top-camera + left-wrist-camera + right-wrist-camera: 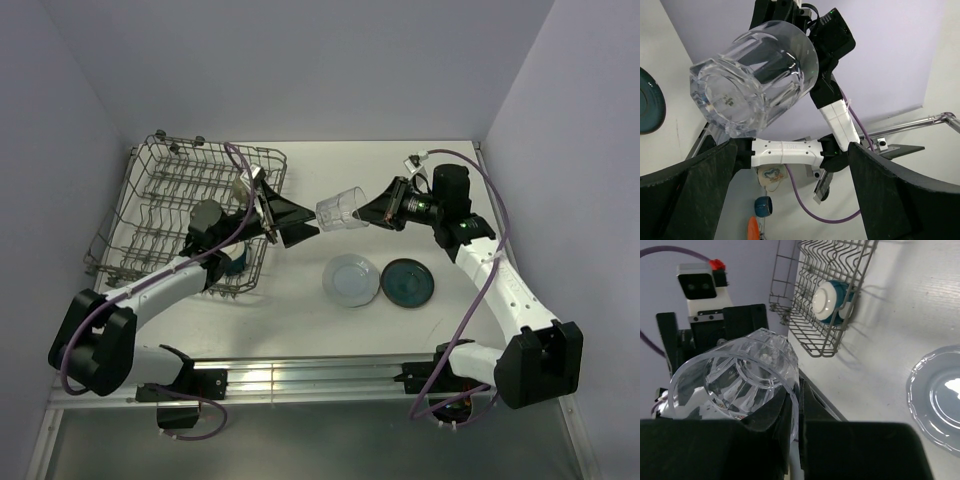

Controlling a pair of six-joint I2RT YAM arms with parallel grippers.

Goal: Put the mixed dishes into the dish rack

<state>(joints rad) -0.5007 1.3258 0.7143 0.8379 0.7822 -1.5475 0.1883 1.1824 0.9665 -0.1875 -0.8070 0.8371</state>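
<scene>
Right gripper is clamped on the rim of the clear glass tumbler, with one finger inside the mouth and one outside per the right wrist view. The tumbler is in the air, lying sideways, just off the dish rack's right side. Its mouth faces away from the rack and its base faces the rack. Left gripper sits between rack and tumbler with its fingers spread wide, gripping nothing. Its tips are just beside the tumbler's base; can't tell if they touch. In the left wrist view the tumbler sits above the gap between the fingers, not down in it. The mug, teal with a pale base, is inside the rack at its near right corner, upside down among the wires. The pale blue plate lies flat on the table, right of the rack and nearer the arm bases than the tumbler. The dark teal plate lies flat just beside it, on the side away from the rack.
</scene>
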